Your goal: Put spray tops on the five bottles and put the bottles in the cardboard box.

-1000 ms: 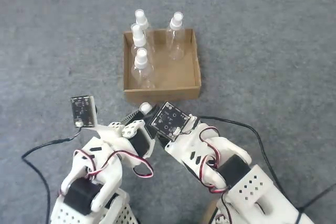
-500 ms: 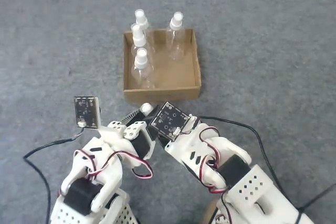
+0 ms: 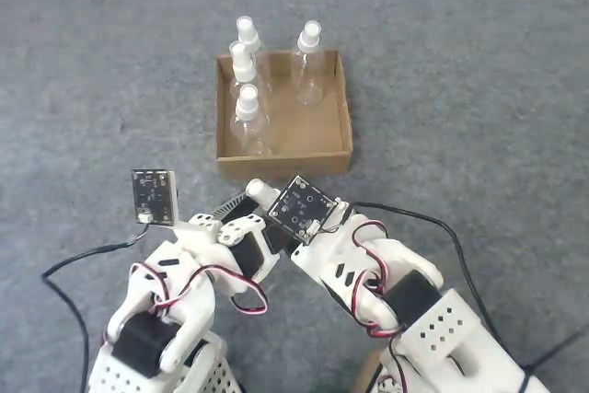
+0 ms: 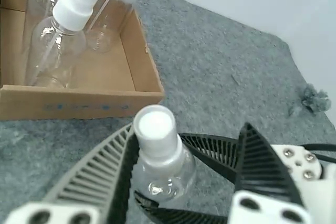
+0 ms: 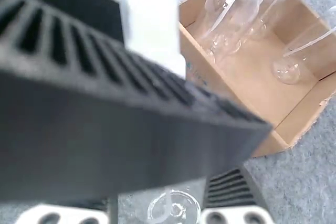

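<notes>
Evidently light, slippery, thin-walled plastic, the capped bottle [image 4: 160, 153] sat just before the box [image 3: 342, 126], between the opening jaws of the left gripper [image 4: 156, 174]. The right gripper [image 4: 223, 153] pressed close, hold unclear. Best gripped at the body.

The left arm's wrist has twisted a little. The small dark camera board [image 3: 153, 197] on it was tilted a second ago and now sits squarer, a touch closer to the left jaws (most of that turn came in the first half-second). The right arm's dark square camera board [image 3: 302, 209] has rotated slightly. The white spray top [image 3: 260, 192] of the clear plastic bottle [image 4: 160, 169] between the left jaws now shows more fully.
</notes>
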You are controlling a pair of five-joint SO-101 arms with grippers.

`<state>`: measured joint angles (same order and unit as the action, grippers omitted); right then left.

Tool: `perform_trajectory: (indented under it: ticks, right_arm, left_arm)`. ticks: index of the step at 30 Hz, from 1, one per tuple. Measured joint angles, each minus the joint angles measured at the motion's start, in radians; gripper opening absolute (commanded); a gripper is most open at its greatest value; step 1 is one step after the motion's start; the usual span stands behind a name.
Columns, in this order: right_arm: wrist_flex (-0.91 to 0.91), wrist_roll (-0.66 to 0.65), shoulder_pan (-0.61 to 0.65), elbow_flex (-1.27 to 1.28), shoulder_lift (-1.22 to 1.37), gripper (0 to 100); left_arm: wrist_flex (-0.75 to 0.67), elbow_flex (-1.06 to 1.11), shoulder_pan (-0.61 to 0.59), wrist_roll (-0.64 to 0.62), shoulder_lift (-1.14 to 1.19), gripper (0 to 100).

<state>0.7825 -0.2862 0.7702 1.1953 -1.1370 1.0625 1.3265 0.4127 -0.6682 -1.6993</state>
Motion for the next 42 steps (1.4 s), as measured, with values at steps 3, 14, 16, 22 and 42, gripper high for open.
perform_trajectory:
  ticks: [3,14,16,22,42]
  right_arm:
    - [0.0,0.0,0.0,0.0,0.0,1.9]
    - [-0.031,0.0,-0.044,-0.003,-0.002,1.9]
    - [-0.035,0.0,-0.043,-0.003,-0.002,1.9]
    - [-0.037,0.0,-0.043,-0.003,-0.002,1.9]
    - [-0.015,0.0,-0.029,-0.003,-0.095,0.6]
  left_arm:
    - [0.005,0.0,0.0,0.0,0.0,27]
    - [0.029,-0.054,-0.166,-0.006,0.002,27]
    - [0.029,-0.054,-0.172,-0.023,0.002,27]
    - [0.029,-0.092,-0.275,-0.084,0.002,27]
    - [-0.075,0.012,-0.423,-0.144,0.009,27]
